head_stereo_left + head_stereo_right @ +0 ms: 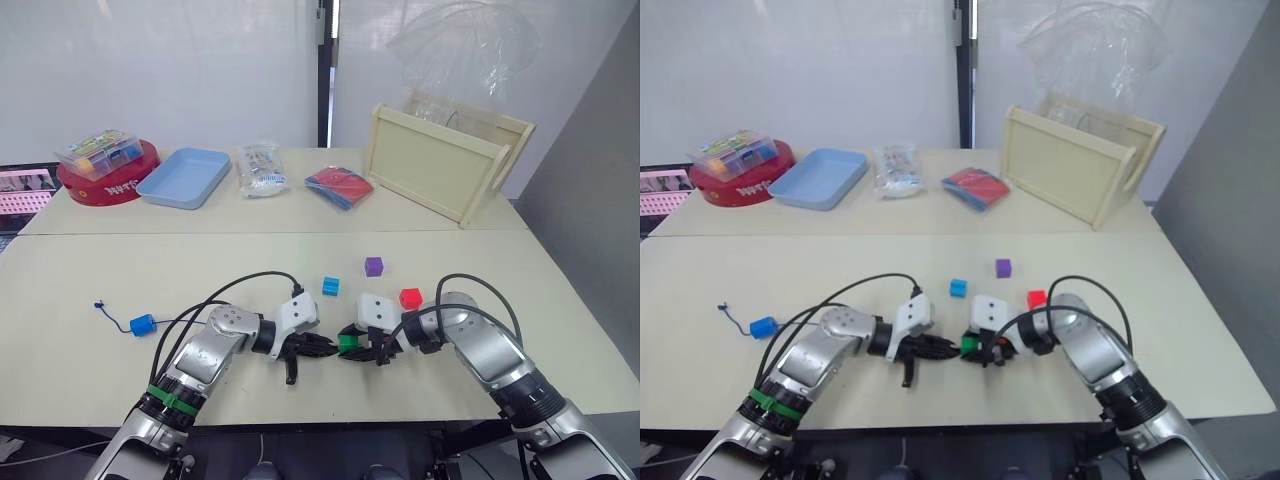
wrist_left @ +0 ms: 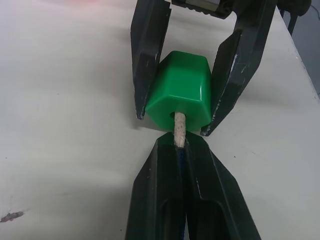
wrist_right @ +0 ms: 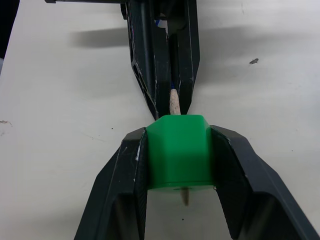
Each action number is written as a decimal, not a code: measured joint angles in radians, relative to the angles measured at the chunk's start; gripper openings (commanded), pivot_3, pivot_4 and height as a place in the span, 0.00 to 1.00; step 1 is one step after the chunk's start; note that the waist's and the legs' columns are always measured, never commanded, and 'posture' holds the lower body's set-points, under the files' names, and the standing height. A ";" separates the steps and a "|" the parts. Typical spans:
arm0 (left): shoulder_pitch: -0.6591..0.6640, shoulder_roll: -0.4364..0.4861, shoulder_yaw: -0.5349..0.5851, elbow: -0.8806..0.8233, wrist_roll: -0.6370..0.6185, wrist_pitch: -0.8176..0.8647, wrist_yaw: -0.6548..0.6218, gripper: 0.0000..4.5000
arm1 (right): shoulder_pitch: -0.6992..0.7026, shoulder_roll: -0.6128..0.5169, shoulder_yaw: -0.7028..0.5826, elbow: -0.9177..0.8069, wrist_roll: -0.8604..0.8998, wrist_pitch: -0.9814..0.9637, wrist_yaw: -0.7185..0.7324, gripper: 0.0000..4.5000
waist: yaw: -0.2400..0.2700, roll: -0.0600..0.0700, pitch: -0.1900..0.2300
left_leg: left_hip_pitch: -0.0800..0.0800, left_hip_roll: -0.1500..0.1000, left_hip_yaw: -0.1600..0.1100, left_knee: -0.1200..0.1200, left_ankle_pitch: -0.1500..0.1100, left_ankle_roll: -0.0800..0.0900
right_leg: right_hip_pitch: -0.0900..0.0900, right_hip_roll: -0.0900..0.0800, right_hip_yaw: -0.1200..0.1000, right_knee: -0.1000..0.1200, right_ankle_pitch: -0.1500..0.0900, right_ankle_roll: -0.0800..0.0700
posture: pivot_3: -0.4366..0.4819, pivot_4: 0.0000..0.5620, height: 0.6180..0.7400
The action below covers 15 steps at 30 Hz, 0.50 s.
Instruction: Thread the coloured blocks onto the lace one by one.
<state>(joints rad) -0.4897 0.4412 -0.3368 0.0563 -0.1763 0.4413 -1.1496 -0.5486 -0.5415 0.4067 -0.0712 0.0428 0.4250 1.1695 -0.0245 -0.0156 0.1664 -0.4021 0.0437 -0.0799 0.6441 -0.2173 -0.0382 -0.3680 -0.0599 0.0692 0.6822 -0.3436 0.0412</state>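
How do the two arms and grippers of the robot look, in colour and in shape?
Both arms are silver-grey metal with black joints. The left arm wears green bands low on the forearm. Each wrist carries a white block, and black cables loop over it. The left gripper and right gripper each have two black, tapering fingers.

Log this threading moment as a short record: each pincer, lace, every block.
left pincer: shut on lace tip
right pincer: shut on green block
green block: lace tip through its hole, point showing at the far side
lace: pale tip in green block
blue block: on the lace, far left on table
cyan block: loose on table
purple block: loose on table
red block: loose, beside right arm
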 measured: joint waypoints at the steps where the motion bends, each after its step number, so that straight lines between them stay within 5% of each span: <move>1: 0.000 0.000 0.000 0.000 0.001 0.000 -0.001 0.00 | 0.000 0.001 0.000 0.000 -0.001 0.001 0.000 0.30 | 0.000 0.000 0.000 | 0.000 0.000 0.000 0.000 0.000 0.000 | 0.000 0.000 0.000 0.000 0.000 0.000 | 0.48 0.27 1.00; 4: -0.001 0.001 0.002 0.000 0.014 -0.006 -0.003 0.00 | 0.000 0.005 -0.001 0.000 -0.003 0.006 0.000 0.30 | -0.002 0.000 0.000 | 0.001 0.000 0.000 0.000 0.000 0.000 | 0.001 0.000 0.000 0.000 0.000 0.000 | 0.48 0.27 1.00; 11: -0.008 0.054 0.041 -0.005 -0.013 0.004 -0.038 0.49 | 0.005 0.021 0.007 -0.004 -0.013 0.025 -0.022 0.30 | -0.022 0.000 0.000 | 0.001 0.001 0.000 -0.001 0.000 0.000 | 0.000 0.001 0.000 0.000 0.000 0.000 | 0.48 0.27 1.00; 15: -0.004 0.090 0.076 -0.041 -0.063 0.036 -0.060 0.49 | 0.008 0.027 0.011 -0.006 -0.019 0.025 -0.033 0.30 | -0.029 0.000 0.000 | 0.002 0.002 0.000 -0.002 0.000 0.000 | 0.000 0.002 0.000 0.001 0.000 0.000 | 0.48 0.27 1.00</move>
<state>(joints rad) -0.4937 0.5314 -0.2606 0.0155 -0.2397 0.4778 -1.2100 -0.5408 -0.5149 0.4177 -0.0773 0.0237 0.4498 1.1368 -0.0531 -0.0157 0.1664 -0.4003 0.0456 -0.0802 0.6423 -0.2174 -0.0380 -0.3678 -0.0578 0.0694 0.6828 -0.3437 0.0412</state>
